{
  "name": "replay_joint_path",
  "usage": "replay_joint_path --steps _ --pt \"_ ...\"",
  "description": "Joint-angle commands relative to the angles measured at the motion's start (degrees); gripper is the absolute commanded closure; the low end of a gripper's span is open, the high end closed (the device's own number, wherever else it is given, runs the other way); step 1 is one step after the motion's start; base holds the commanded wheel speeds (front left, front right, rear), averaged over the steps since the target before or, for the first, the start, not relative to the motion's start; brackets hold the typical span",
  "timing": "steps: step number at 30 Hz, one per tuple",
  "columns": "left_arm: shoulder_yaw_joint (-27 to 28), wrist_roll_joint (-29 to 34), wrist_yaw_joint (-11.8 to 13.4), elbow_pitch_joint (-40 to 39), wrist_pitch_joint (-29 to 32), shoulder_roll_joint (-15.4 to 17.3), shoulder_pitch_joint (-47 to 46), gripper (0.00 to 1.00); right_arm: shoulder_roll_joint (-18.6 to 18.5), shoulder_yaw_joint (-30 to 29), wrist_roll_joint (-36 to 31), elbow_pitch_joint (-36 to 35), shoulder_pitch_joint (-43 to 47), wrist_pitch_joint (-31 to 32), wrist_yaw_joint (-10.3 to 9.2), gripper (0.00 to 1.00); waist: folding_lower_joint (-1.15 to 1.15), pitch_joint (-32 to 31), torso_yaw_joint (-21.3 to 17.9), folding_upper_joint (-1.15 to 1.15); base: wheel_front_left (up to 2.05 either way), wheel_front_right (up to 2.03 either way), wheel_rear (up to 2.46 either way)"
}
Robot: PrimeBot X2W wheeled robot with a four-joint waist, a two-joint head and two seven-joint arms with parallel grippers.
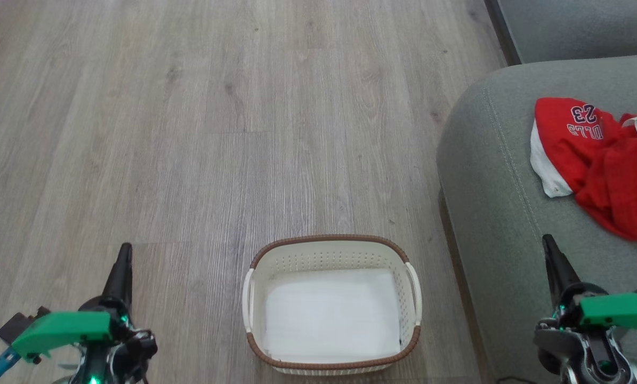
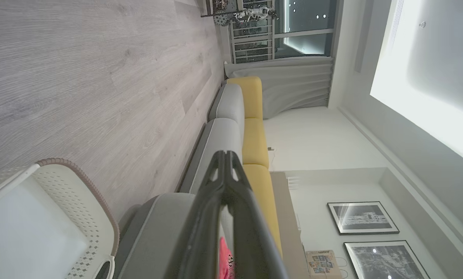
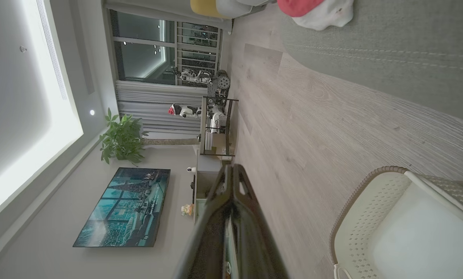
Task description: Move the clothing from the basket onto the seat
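The red clothing point(image 1: 601, 160) with white trim and "23" lettering lies crumpled on the grey-green seat point(image 1: 499, 186) at the right; a corner of the clothing point(image 3: 312, 9) also shows in the right wrist view. The cream basket point(image 1: 331, 304) with its brown rim stands on the floor at the bottom centre and holds nothing. My left gripper point(image 1: 123, 256) is shut, low at the left, well clear of the basket. My right gripper point(image 1: 550, 248) is shut too, above the seat's front part, below the clothing and apart from it.
Pale wood floor point(image 1: 217, 117) spreads to the left and ahead. Another seat section of the couch shows at the top right. The left wrist view shows yellow cushions point(image 2: 254, 143) along the couch; the right wrist view shows a television point(image 3: 126, 207) and a plant point(image 3: 121, 139).
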Motion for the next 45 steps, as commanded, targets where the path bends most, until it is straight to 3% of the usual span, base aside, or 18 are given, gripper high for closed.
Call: replay_joint_path --steps 1,8,45 --pt "2.5 -1.3 -0.4 -1.5 0.5 0.1 -3.5 1.0 0.1 0.9 1.4 -1.6 -3.6 0.7 -0.01 1.0 0.0 0.0 0.0 0.0 0.0 0.0 0.0" --pt "3.7 -4.9 -0.9 -1.4 1.6 -0.3 -3.7 1.0 0.7 0.5 4.9 -1.1 -4.2 1.6 -0.01 1.0 0.0 0.0 0.0 0.0 0.0 0.0 0.0" --pt "3.8 -4.9 -0.9 -1.4 1.6 -0.3 -3.7 1.0 0.8 0.3 4.8 -1.1 -4.2 1.8 -0.01 1.0 0.0 0.0 0.0 0.0 0.0 0.0 0.0"
